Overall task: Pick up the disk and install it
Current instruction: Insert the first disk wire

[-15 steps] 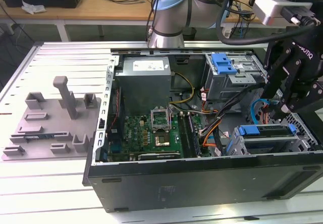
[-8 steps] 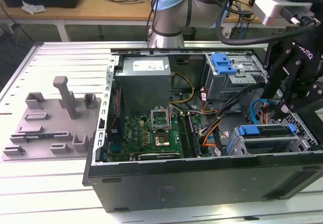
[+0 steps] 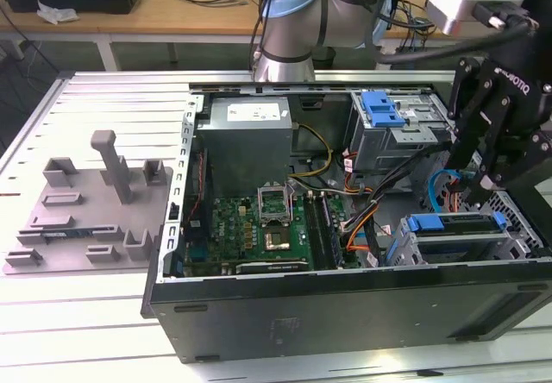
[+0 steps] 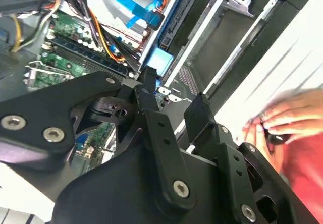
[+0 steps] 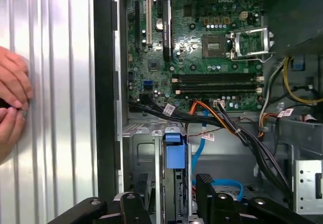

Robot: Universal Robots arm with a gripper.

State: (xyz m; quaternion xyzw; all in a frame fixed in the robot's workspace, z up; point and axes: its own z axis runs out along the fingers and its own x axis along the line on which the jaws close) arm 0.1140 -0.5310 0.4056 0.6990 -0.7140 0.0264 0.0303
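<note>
Overhead, tool pointing down, spread above disk

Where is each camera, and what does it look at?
Exterior view: off the arm, looking down into the open computer case; tool at the exterior view's right.
First wrist view: on the wrist, facing the motherboard past the tool's fingers.
Second wrist view: on the wrist, facing the drive bay over the tool's body.
Both wrist views share the tool and a person's hand.

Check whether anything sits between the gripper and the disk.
Nothing visible does. In the first wrist view the open gripper is lined up over the disk, which stands on edge in the drive cage; the orange and black cables run beside it, not between.
</note>
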